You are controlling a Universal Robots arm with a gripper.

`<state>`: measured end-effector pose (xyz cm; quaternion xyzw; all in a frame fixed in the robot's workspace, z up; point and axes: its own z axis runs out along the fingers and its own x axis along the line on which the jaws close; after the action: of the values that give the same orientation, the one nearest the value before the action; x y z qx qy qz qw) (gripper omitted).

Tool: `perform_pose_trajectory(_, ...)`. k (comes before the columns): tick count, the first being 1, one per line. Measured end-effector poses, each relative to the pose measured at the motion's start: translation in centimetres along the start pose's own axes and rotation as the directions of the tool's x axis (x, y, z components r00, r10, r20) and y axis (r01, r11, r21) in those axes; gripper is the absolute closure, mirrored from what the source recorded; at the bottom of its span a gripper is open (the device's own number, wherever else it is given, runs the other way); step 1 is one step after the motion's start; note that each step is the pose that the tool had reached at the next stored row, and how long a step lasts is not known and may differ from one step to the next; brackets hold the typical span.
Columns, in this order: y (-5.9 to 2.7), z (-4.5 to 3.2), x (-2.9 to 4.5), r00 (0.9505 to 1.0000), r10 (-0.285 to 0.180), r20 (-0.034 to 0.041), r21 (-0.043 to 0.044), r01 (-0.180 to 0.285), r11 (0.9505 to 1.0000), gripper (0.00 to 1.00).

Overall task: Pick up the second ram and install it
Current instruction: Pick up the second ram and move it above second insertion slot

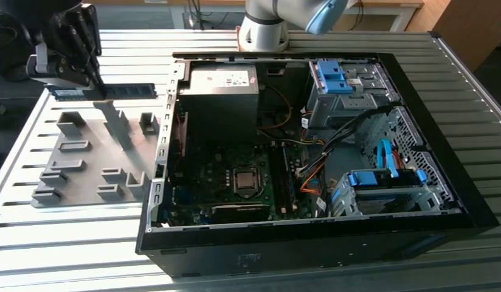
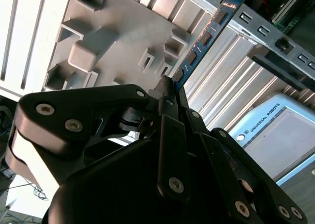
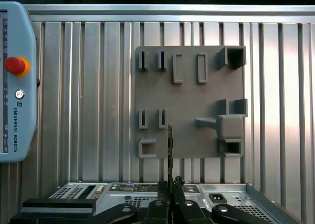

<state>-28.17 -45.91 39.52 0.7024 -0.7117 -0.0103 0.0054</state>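
Observation:
The second ram point(image 1: 121, 92) is a thin blue strip with dark chips. My gripper point(image 1: 75, 89) is shut on the middle of it, holding it level in the air above the grey fixture plate point(image 1: 80, 159), at the exterior view's left of the open computer case point(image 1: 165, 146). In the second wrist view the ram point(image 2: 203, 36) sticks out from between the black fingers point(image 2: 166, 95) of the gripper point(image 2: 170, 88). The first wrist view shows the ram point(image 3: 170, 150) edge-on, rising from the gripper point(image 3: 171, 185) over the fixture plate point(image 3: 189, 93). The motherboard's memory slots point(image 1: 281, 176) lie inside the case.
Inside the case are a power-supply box point(image 1: 222, 85), a processor socket point(image 1: 245, 179) and drive bays with blue latches point(image 1: 332, 76). The arm's base point(image 1: 262, 27) stands behind the case. A teach pendant point(image 3: 15, 86) lies on the ribbed metal table point(image 1: 72, 243).

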Motion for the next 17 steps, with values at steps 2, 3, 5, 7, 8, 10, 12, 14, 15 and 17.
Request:
perform_pose_trajectory(2, -0.47, -0.01, -0.01, 1.0, 0.0, 0.0001, -0.0001, 0.0, 1.0, 0.86)
perform_pose_trajectory(3, -0.65, -0.01, -0.01, 1.0, 0.0, 0.0, -0.0002, 0.0, 1.0, 0.86)
perform_pose_trajectory(5, -1.03, -0.02, -0.01, 1.0, 0.0, 0.0001, -0.0002, 0.0, 1.0, 0.86)
perform_pose_trajectory(7, -1.4, -0.03, -0.02, 1.0, 0.0, 0.0, -0.0003, 0.0, 1.0, 0.86)
perform_pose_trajectory(8, -1.57, -0.03, -0.02, 1.0, 0.0, 0.0, -0.0003, 0.0, 1.0, 0.86)
perform_pose_trajectory(10, -1.96, -0.04, -0.02, 1.0, 0.0, -0.0001, -0.0003, 0.0, 1.0, 0.86)
perform_pose_trajectory(12, -2.35, -0.04, -0.03, 1.0, 0.0, 0.0001, -0.0003, 0.0, 1.0, 0.86)
perform_pose_trajectory(14, -2.71, -0.04, -0.03, 1.0, 0.0, 0.0, -0.0003, 0.0, 1.0, 0.86)
perform_pose_trajectory(15, -2.9, -0.04, -0.03, 1.0, 0.0, 0.0, -0.0003, 0.0, 1.0, 0.86)
perform_pose_trajectory(17, -3.29, -0.04, -0.03, 1.0, 0.0, 0.0, -0.0003, 0.0, 1.0, 0.86)
